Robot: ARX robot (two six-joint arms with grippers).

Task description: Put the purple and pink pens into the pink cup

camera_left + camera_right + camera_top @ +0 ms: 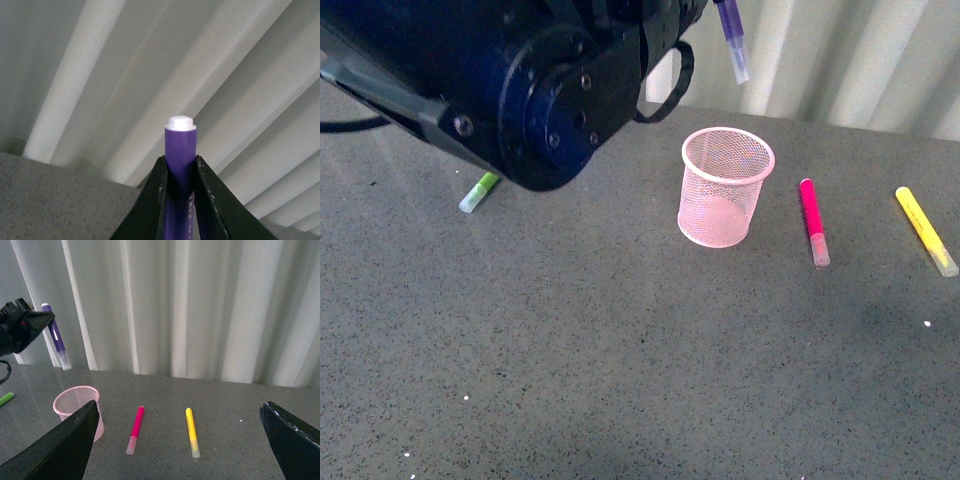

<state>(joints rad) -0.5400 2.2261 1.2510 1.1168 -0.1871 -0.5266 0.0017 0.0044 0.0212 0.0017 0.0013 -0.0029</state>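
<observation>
My left gripper [180,172] is shut on the purple pen [180,160], holding it nearly upright with the clear cap down, high above the pink cup [724,186]. The pen's cap end shows at the top of the front view [732,42], and the pen also shows in the right wrist view [57,337]. The pink cup stands upright and empty on the table [620,330]; it also shows in the right wrist view [75,402]. The pink pen [813,221] lies flat just right of the cup and shows in the right wrist view [135,429] too. My right gripper [180,440] is open and empty, well above the table.
A yellow marker [925,230] lies flat right of the pink pen. A lime-green marker [478,192] lies at the left, partly under my left arm [520,80], which fills the upper left of the front view. Pleated white curtains [190,305] hang behind the table.
</observation>
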